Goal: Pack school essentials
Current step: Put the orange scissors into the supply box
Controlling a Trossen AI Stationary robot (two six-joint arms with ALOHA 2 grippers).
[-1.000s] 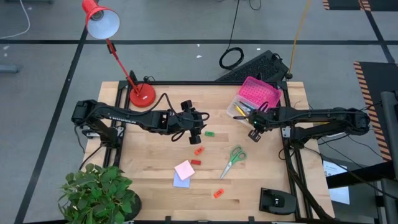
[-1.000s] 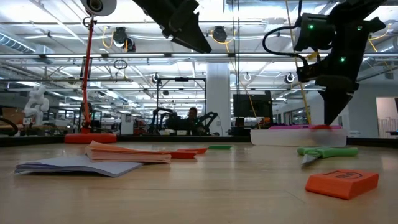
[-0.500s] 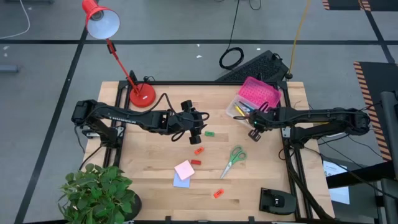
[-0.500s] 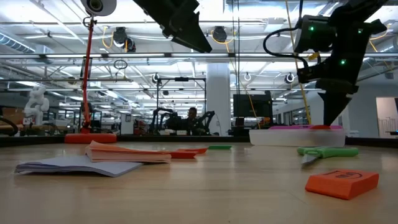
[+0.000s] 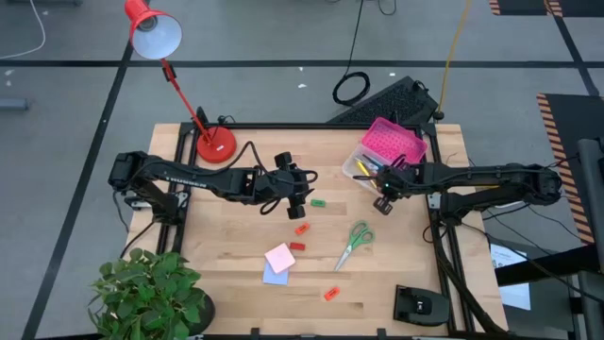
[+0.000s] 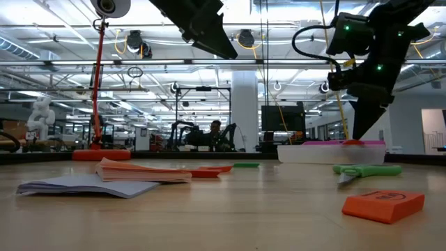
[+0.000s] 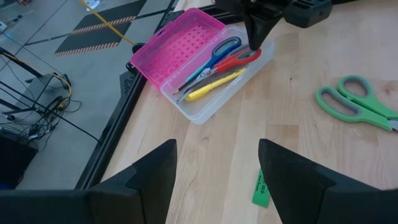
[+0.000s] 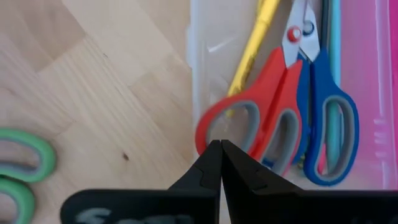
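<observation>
While the high view hides it, the right gripper [image 8: 220, 163] is closed on the red scissors [image 8: 261, 106].

Past the left pincer [image 7: 216, 180], whose two dark fingers stand apart, the wooden tabletop [image 7: 298, 155] carries a clear box [image 7: 211, 102] with its pink lid [image 7: 177, 50] laid open beside it. Inside lie red-handled scissors [image 7: 239, 60], blue-handled scissors [image 7: 217, 51] and a yellow pen [image 7: 214, 85]. The right pincer [image 7: 255, 38] holds the red handles, while green scissors [image 7: 354, 102] and a green eraser [image 7: 261, 188] lie on the wood nearby.
</observation>
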